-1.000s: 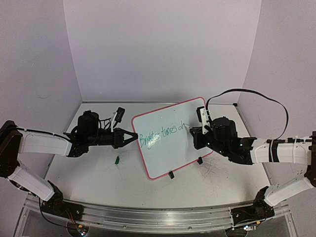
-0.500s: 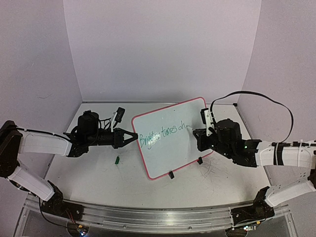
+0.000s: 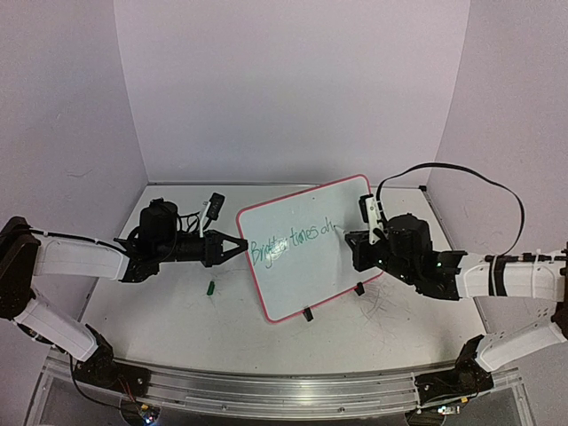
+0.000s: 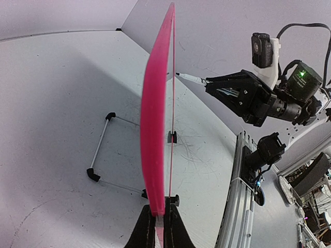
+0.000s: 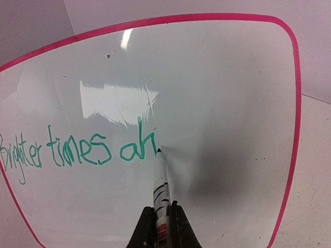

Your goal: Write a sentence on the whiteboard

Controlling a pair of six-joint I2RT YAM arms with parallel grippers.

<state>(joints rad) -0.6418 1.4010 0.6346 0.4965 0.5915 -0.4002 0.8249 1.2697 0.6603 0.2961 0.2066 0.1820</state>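
Note:
The whiteboard [image 3: 306, 257] stands tilted on two black feet, white with a red-pink frame. My left gripper [image 3: 241, 245] is shut on its left edge; the left wrist view shows the frame [image 4: 154, 129] edge-on between the jaws. The sentence [image 5: 77, 150] reads "Brighter times ah" in green. My right gripper [image 5: 163, 219] is shut on a white marker [image 5: 161, 188]; its tip touches the board just after the "h". In the top view my right gripper [image 3: 348, 238] is at the board's right part.
A small green marker cap [image 3: 211, 287] lies on the table left of the board. A wire stand [image 4: 103, 150] props the board from behind. The metal rail [image 3: 266, 390] runs along the near edge. Walls close in the back and both sides.
The "h" after "a" has been written. My right gripper with the marker has shifted slightly right along the board. The left arm and board have not moved.

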